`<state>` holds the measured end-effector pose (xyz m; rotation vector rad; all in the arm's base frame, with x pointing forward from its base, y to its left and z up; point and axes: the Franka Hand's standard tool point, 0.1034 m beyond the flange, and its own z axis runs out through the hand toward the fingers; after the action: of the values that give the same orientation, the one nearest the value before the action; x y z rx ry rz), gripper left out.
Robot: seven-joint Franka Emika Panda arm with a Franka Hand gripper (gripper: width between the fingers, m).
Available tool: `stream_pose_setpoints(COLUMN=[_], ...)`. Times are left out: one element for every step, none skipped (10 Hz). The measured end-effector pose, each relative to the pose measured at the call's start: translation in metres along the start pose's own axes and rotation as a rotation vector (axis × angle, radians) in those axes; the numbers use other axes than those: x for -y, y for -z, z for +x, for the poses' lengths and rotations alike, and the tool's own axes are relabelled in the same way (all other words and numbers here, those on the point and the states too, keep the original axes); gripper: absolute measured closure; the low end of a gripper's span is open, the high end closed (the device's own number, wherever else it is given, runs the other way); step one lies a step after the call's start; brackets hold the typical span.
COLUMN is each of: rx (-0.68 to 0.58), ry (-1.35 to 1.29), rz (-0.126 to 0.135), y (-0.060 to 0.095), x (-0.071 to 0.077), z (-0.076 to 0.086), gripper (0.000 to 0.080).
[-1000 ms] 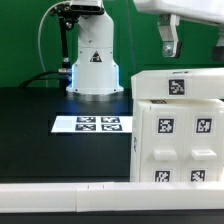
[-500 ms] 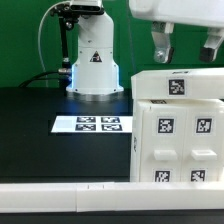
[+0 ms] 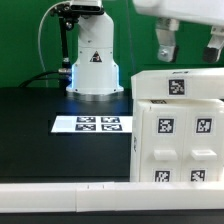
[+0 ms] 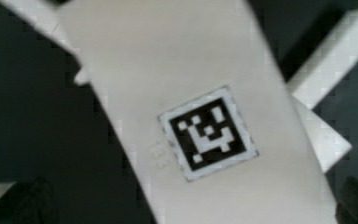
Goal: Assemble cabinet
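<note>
surface: black table (image 3: 40, 150) before a green backdrop, with a long low white rail (image 3: 60, 200) along its near edge.
cabinet: tall white tagged box (image 3: 180, 135) at the exterior view's right, standing on the table; a tagged white panel (image 4: 185, 120) fills the wrist view.
gripper: (image 3: 190, 45) hanging above the cabinet's top, apart from it, fingers (image 3: 166, 45) spread wide, holding nothing.
marker board: (image 3: 92, 125) flat on the table, just beside the cabinet.
robot base: (image 3: 92, 60) white, behind the board.

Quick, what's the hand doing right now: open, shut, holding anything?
Hand: open, fingers spread wide, holding nothing, hovering above the cabinet.
</note>
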<state>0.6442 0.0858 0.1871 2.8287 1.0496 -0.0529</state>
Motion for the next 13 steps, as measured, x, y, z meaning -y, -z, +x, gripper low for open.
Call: stream_pose_setpoints(rx=[0.0,-0.002,-0.001,0.0,-0.002,-0.001,0.006,0.01,0.011,0.006,0.007,0.007,0.006], ry=[0.069,0.066,0.058,0.053,0.057,0.052,0.047,0.041,0.035,0.005,-0.014,-0.016,-0.063], rz=[0.008,0.01,0.01,0.01,0.008,0.006,0.01,0.011,0.009,0.004,0.004,0.004,0.005], y=[-0.002,-0.002,-0.003,-0.003,-0.005,-0.012,-0.016,-0.019,-0.022,-0.022,-0.022,-0.022,-0.022], x=[0.009,0.011,0.009,0.008,0.006,0.004,0.003,0.002,0.001,0.0,-0.001,-0.001,-0.002], z=[0.004,0.005,0.004,0.003,0.001,-0.004,-0.008,-0.01,-0.01,-0.009,-0.01,-0.01,-0.01], gripper=[0.0003,0.0003,0.0003,0.0003,0.0003,0.0003,0.0003,0.0003,0.0003,0.0003,0.0113,0.0113,0.0245])
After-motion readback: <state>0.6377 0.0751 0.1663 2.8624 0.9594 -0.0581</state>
